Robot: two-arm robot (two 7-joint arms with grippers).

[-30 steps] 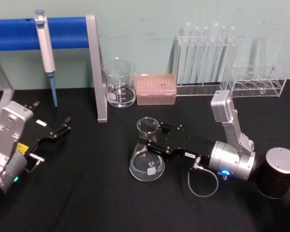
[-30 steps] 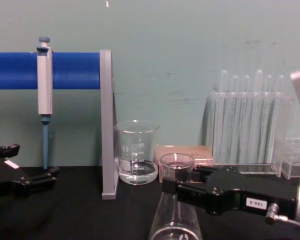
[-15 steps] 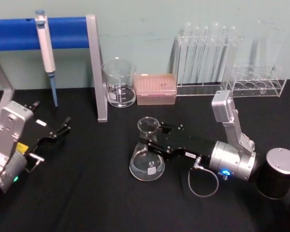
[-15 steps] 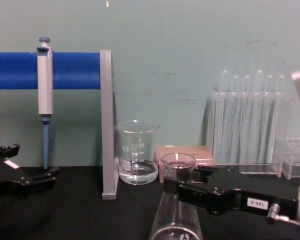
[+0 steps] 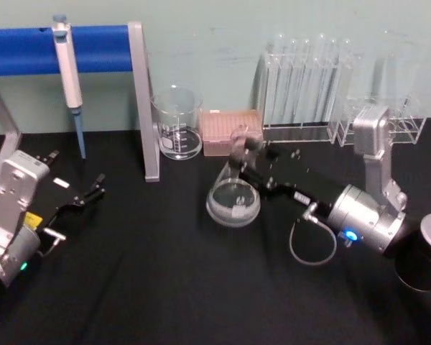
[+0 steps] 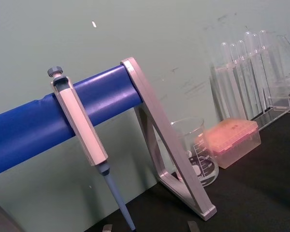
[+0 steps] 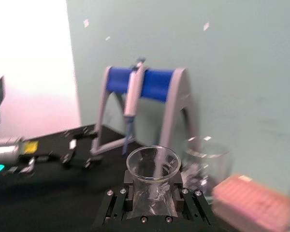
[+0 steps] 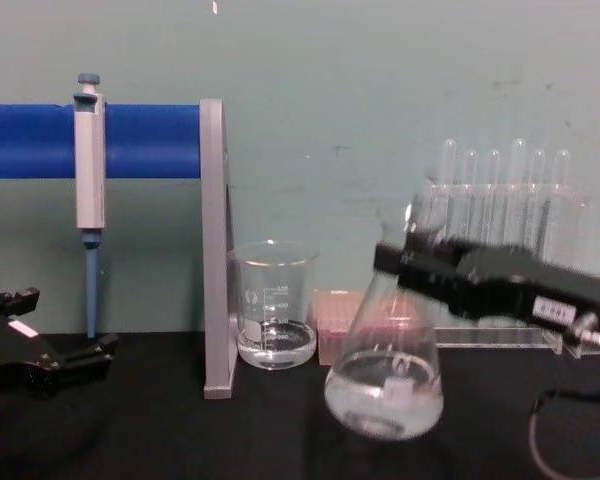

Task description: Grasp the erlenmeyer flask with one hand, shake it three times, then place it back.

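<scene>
You're looking at the right gripper [image 8: 392,262] covering part of the erlenmeyer flask [image 8: 385,375] neck in the chest view, where the left gripper [image 8: 68,322] is being cut off at the left edge. The beaker [image 7: 203,157] and pink box [image 7: 249,200] are showing blurred in the right wrist view.

Open black tabletop [image 5: 165,287] up front (beaker [image 5: 177,123], pink box [image 5: 232,132], tube racks [image 5: 307,72], pipette stand [image 5: 142,100] along the back)

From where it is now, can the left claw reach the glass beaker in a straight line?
Probably not. The stand's grey leg is between the open left claw and the beaker, so the claw would likely have to go around it.
</scene>
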